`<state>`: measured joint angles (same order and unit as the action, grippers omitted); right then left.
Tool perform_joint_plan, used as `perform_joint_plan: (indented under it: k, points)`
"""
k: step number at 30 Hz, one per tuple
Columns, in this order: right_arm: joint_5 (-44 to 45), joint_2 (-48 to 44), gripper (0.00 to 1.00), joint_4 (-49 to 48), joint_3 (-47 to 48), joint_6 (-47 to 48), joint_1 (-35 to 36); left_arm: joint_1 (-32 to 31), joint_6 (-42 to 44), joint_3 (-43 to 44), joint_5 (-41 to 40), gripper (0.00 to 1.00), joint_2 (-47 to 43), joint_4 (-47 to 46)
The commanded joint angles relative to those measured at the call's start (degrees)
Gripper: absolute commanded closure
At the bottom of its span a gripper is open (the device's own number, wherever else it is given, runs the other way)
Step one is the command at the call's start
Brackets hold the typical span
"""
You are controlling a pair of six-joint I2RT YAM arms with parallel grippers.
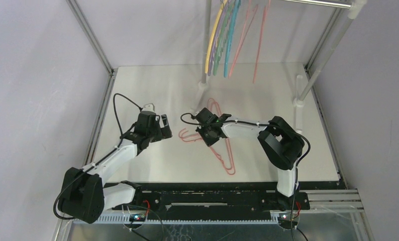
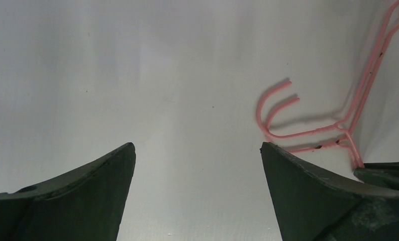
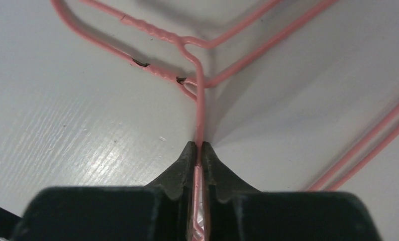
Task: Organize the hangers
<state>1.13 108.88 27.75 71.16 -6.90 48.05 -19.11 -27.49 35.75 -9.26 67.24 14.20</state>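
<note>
Right gripper is seen clamped on pink hanger wire, lower centre of frame. Left gripper is held spread over table; coloured hangers are hung upper centre.

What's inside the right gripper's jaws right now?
The right gripper is shut on a pink hanger wire near its twisted neck. Whether one or two strands are pinched is hidden by the fingers.
</note>
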Motion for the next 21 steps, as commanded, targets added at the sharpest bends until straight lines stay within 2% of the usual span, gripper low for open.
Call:
perform_joint_plan:
  k: [1, 2, 9, 16, 21]
  points:
    - [-0.2, 0.1, 0.96, -1.9, 0.2, 0.0, -0.4, -0.2, -0.9, -1.2, -1.3, 0.00, -2.3, -1.5]
    - [-0.1, -0.2, 1.00, -1.8, 0.2, 0.1, -0.3, -0.2, -0.9, -1.4, -1.5, 0.01, -2.4, -1.5]
    - [-2.2, -9.0, 1.00, 0.9, 0.3, 0.1, -0.8, -0.2, -1.1, -1.5, -2.1, 0.00, -3.4, -1.1]
    - [-13.9, -22.0, 1.00, 7.1, 0.4, -3.8, -5.2, -0.2, -1.1, -1.6, -3.1, 0.00, -4.6, -0.6]
    - [-18.4, -30.1, 1.00, 10.1, 0.4, -3.6, -5.9, -0.2, -1.6, -1.4, -2.9, 0.00, -4.1, -0.6]
